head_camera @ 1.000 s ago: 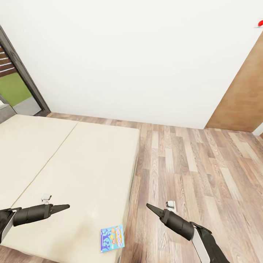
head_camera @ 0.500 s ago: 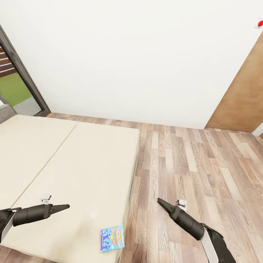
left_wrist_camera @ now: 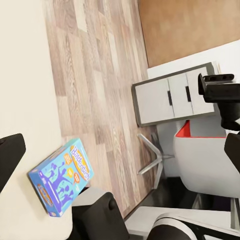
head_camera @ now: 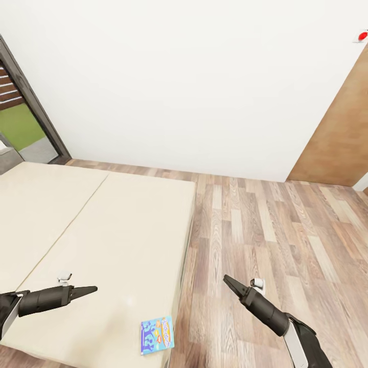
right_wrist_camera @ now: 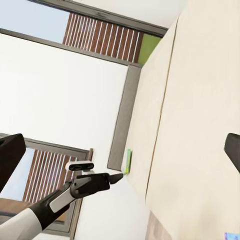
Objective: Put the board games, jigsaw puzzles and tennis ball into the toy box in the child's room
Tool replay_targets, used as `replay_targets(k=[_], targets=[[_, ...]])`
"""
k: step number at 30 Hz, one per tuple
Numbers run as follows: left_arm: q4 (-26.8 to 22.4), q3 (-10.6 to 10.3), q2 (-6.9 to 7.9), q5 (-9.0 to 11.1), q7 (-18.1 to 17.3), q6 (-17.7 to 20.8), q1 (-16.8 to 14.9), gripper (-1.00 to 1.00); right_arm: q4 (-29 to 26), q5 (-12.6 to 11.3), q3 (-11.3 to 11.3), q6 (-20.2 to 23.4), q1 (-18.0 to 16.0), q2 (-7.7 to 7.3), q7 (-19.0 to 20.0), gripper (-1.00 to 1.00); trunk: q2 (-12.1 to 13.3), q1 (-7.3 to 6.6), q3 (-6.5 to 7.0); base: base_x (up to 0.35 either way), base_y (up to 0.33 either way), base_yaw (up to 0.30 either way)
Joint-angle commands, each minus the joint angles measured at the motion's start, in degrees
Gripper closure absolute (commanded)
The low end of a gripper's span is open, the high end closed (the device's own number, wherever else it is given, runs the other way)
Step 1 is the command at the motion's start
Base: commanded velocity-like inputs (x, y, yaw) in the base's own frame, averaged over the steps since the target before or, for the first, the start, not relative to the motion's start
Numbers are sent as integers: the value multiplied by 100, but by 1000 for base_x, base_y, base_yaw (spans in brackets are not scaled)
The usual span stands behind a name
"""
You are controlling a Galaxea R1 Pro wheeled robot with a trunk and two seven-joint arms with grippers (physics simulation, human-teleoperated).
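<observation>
A light-blue cartoon board game [head_camera: 157, 333] lies flat near the bed's [head_camera: 102, 230] near corner, close to the edge beside the floor. It also shows in the left wrist view, board game [left_wrist_camera: 62, 177], and at the corner of the right wrist view, board game [right_wrist_camera: 231, 236]. My left gripper [head_camera: 91, 290] hovers over the mattress, left of the box, with its fingers [left_wrist_camera: 10, 155] spread wide and nothing between them. My right gripper [head_camera: 228, 280] hangs over the wood floor to the right of the bed, open and empty. The table, toy box, jigsaw puzzles and tennis ball are out of view.
A white wall stands behind the bed, with a dark-framed window [head_camera: 30, 112] at the left and a brown wooden door [head_camera: 337, 138] at the right. Wood-plank floor [head_camera: 266, 225] stretches right of the bed. White drawers [left_wrist_camera: 172, 97] and a chair base [left_wrist_camera: 152, 155] show in the left wrist view.
My right arm has swung to the right, away from the bed. The left arm and the board game have stayed put.
</observation>
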Motion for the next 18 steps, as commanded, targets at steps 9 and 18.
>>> replay_targets(k=[9, 18], targets=[[0, 2, 1, -3, -22, 61, -5, -100, -11, -8, -17, 42, -3, 5, 22, -100, -3, 0, 77, 0, -68, 60], [0, 2, 3, -3, -22, 66, -5, -100, -12, -1, -17, 47, -2, 5, 11, -100, -3, 0, 161, 0, -181, 100]])
